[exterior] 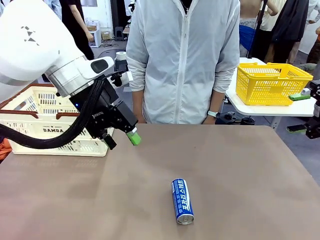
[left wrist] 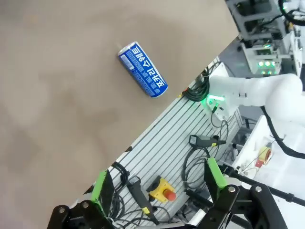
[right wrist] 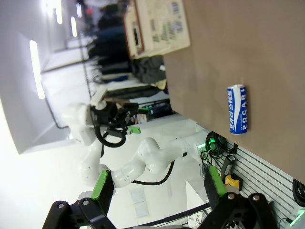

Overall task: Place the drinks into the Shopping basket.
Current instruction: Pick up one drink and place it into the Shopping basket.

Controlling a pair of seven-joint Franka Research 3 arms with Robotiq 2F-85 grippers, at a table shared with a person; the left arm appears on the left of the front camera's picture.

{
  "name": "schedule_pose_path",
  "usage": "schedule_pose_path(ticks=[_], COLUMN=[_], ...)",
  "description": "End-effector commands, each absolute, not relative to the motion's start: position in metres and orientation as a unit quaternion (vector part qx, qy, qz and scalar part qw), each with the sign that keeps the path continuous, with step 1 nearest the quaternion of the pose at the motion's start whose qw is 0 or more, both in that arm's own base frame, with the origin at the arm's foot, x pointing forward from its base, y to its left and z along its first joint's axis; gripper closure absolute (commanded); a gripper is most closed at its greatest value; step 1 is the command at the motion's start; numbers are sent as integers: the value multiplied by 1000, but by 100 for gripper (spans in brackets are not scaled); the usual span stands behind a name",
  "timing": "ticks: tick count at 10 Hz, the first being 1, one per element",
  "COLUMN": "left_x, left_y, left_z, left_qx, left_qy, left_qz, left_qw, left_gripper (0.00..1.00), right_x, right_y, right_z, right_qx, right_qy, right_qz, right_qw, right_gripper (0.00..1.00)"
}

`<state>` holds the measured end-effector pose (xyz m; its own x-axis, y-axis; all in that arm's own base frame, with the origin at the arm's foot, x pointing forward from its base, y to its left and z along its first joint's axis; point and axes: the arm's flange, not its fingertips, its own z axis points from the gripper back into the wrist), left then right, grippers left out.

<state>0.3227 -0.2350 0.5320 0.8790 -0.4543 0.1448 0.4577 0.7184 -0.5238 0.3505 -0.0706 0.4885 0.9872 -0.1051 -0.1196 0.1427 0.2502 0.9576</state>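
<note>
The left arm comes in from the left side of the front view, high above the table, with its wrist bent so that the left pincer (exterior: 121, 138) points down and toward the middle of the table. One green pad (exterior: 133, 137) shows clearly at its tip. In the left wrist view the two fingers (left wrist: 99, 186) stand wide apart with nothing between them, so this pincer is spread and empty. It hangs in the air and touches nothing.

The right pincer (exterior: 303, 112) is at the far right edge of the front view, beyond the table's corner and near the yellow basket (exterior: 272, 83). In the right wrist view its fingers (right wrist: 103, 183) are also spread wide, and they hold nothing.

The blue can (exterior: 182, 201) lies on its side on the brown table (exterior: 240, 170). It is below the left pincer and toward the robot's right, well apart from the tip. Its long axis runs nearly from the far side of the table to the near side, only a little turned, and a silver end faces the near edge. In the left wrist view the can (left wrist: 142, 69) lies ahead of the spread fingers, slanted. In the right wrist view it (right wrist: 237, 109) lies far ahead of the right pincer, with white letters along its side.

The Shopping basket (exterior: 47, 122) stands behind the left pincer, at the table's far left. A person (exterior: 182, 60) in a light jacket stands at the far side.
</note>
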Motion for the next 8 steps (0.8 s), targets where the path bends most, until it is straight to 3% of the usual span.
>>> schedule_pose_path(ticks=[1,4,5,8], left_x=[329,326,320,299], left_y=[-233,-233,-256,-393], left_z=[534,531,537,530], left_qx=[-279,-285,-323,-225], left_qy=[3,1,-44,-12], left_qz=[-223,-234,-249,-252], left_qw=[934,929,912,941], left_gripper=[0,0,0,0], right_x=[349,349,349,349], right_y=[-72,-72,-72,-72], right_z=[491,491,491,491], right_qx=[605,605,605,605], right_qy=[21,21,21,21], right_qz=[-80,-80,-80,-80], right_qw=[792,792,792,792], right_gripper=[0,0,0,0])
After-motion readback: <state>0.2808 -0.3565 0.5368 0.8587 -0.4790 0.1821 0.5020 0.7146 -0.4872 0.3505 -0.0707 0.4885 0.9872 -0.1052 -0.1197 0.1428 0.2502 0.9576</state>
